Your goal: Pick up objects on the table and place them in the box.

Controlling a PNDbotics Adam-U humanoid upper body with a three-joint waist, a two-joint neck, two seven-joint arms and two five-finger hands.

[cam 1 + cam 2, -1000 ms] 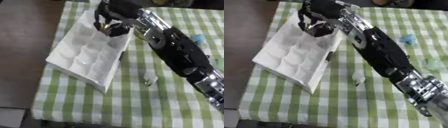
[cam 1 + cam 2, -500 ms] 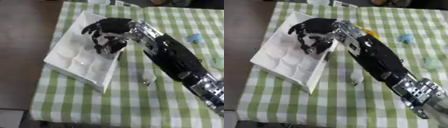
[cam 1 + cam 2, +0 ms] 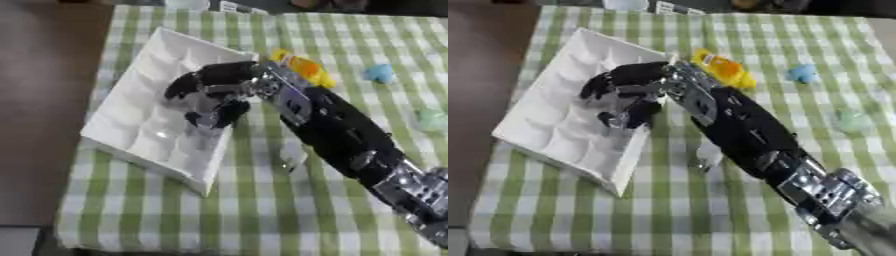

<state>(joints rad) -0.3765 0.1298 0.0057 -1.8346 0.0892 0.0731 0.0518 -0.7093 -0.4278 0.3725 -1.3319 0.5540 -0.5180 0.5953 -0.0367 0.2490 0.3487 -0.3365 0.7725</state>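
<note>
A white box [image 3: 131, 107] with several compartments lies tilted at the left of the green checked table. My right hand [image 3: 213, 94] hangs over the box's right-middle compartments, its fingers [image 3: 614, 118] spread and drooping into the box, with nothing seen between them. The black and silver arm runs from the lower right across the table. Loose on the cloth lie a yellow and orange object [image 3: 302, 70] just behind the forearm, a small blue one [image 3: 379, 73], a pale green one [image 3: 431, 118] and a small white one [image 3: 291, 156] near the arm. My left hand does not show.
The table's left edge runs close beside the box, with dark floor [image 3: 44, 75] beyond it. Some things stand at the far edge [image 3: 188, 4]. Bare cloth [image 3: 262, 215] lies in front of the box and the arm.
My right hand has moved from the box's far corner toward its middle, and its fingers have spread out. The yellow and orange object now shows behind the arm.
</note>
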